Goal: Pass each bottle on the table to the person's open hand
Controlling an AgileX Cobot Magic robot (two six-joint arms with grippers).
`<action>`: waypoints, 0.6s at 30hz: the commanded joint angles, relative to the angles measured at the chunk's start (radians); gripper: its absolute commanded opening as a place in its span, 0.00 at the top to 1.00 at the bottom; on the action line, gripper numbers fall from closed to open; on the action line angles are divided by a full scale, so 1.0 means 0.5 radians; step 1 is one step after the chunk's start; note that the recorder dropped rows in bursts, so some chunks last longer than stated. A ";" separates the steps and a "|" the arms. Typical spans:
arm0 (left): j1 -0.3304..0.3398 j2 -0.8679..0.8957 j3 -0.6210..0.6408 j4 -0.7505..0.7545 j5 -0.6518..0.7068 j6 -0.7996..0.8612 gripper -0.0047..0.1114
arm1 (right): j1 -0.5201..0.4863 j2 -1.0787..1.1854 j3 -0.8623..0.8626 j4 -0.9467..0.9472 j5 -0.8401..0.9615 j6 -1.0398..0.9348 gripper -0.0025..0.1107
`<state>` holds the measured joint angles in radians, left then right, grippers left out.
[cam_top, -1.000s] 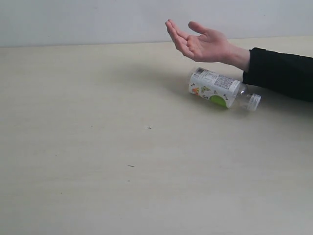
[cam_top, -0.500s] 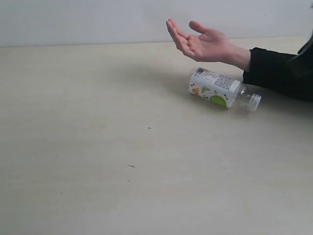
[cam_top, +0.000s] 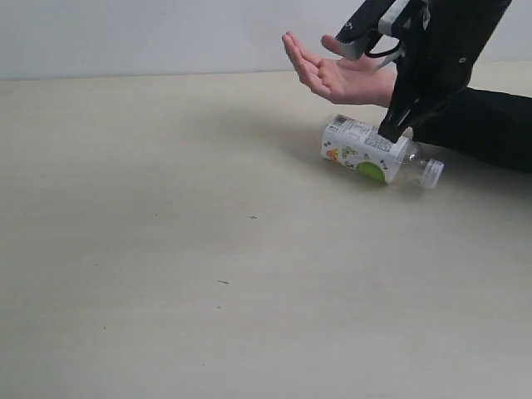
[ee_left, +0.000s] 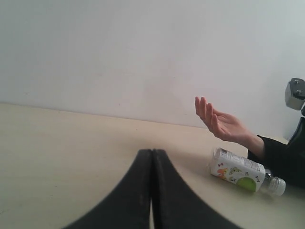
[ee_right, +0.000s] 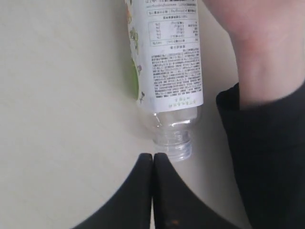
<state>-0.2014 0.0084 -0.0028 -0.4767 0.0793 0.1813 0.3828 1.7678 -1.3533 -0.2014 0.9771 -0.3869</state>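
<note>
- Right claw: its two black fingers are pressed together with nothing between them, the tips just short of the bottle's neck. In the exterior view it comes down from the upper right of the frame to the bottle's upper edge; contact cannot be told
- Left claw: fingers likewise closed flat against each other, empty, high over the table and well apart from the bottle
- Across the lower and left parts of the exterior frame the pale tabletop shows only a few tiny dark specks
- One bottle lies on its side right of centre – white label with a green patch, white cap pointing toward the right edge
- Just above and behind it hovers the open hand, palm up and fingers spread toward the left, clear of the bottle – its black sleeve runs off the right edge
- Farthest back, a plain pale wall fills the top of the frame
</note>
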 commanded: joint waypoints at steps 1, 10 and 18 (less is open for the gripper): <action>0.009 0.004 0.006 0.002 -0.003 -0.005 0.96 | 0.003 0.093 -0.023 -0.071 -0.031 -0.077 0.91; 0.009 0.004 0.006 0.002 -0.003 -0.005 0.96 | 0.003 0.217 -0.023 -0.104 -0.208 -0.169 0.53; 0.009 0.004 0.006 0.002 -0.003 -0.005 0.96 | 0.003 0.305 -0.023 -0.122 -0.296 -0.169 0.35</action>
<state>-0.2014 0.0084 -0.0028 -0.4767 0.0793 0.1813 0.3828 1.9042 -1.3533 -0.2594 0.8560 -0.4629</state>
